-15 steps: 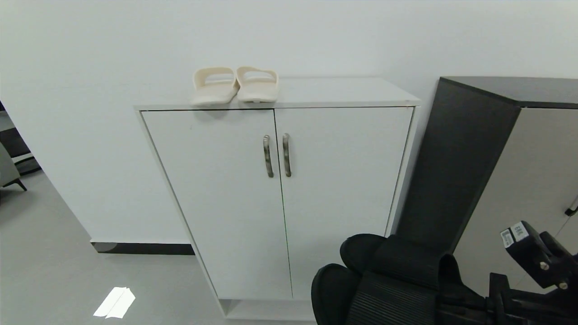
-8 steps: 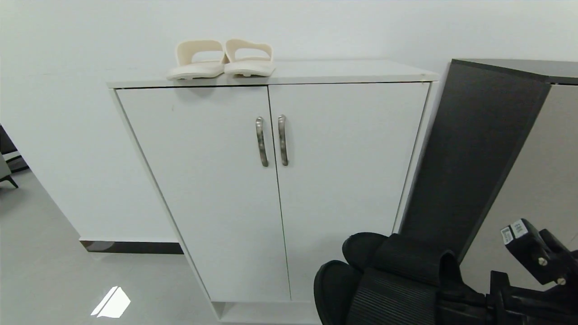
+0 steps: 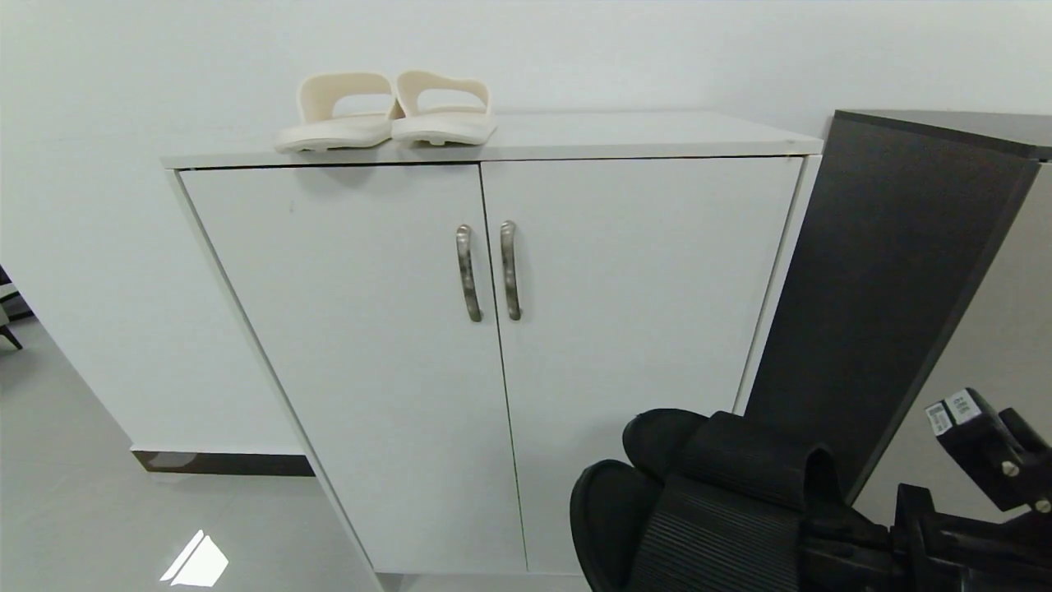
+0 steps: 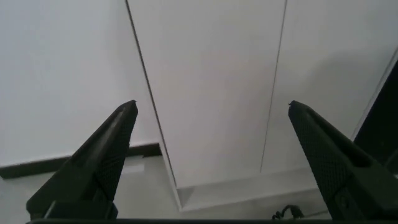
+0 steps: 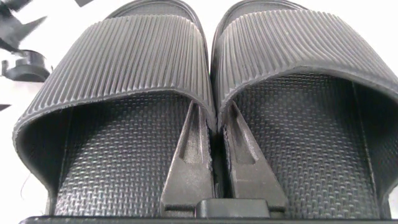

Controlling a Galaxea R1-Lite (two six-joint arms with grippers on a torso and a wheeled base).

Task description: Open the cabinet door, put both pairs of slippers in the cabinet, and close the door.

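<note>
White wall (image 3: 625, 49) and pale floor (image 3: 74, 493) are all the room I get. Nearest me, my right hand (image 5: 213, 111) is clamped on the black slippers (image 5: 143, 74). The right wrist view shows one finger inside each shoe, pinching the two inner walls together; the head view hides that grip behind the ribbed straps. In the head view the pair lies side by side, long axis running away from the hand, toes toward the cabinet (image 3: 657, 136); the heel ends are cut off at the frame's lower edge. My left hand (image 4: 212, 107) hangs low before the cabinet, fingers spread wide with nothing between them. Both doors (image 3: 641, 329) are closed, handles (image 3: 489, 271) upright at the seam. On top, left of centre, the cream slippers (image 3: 386, 115) sit side by side, straps toward the wall. A dark cabinet (image 3: 888, 271) stands just beside, on the right.
</note>
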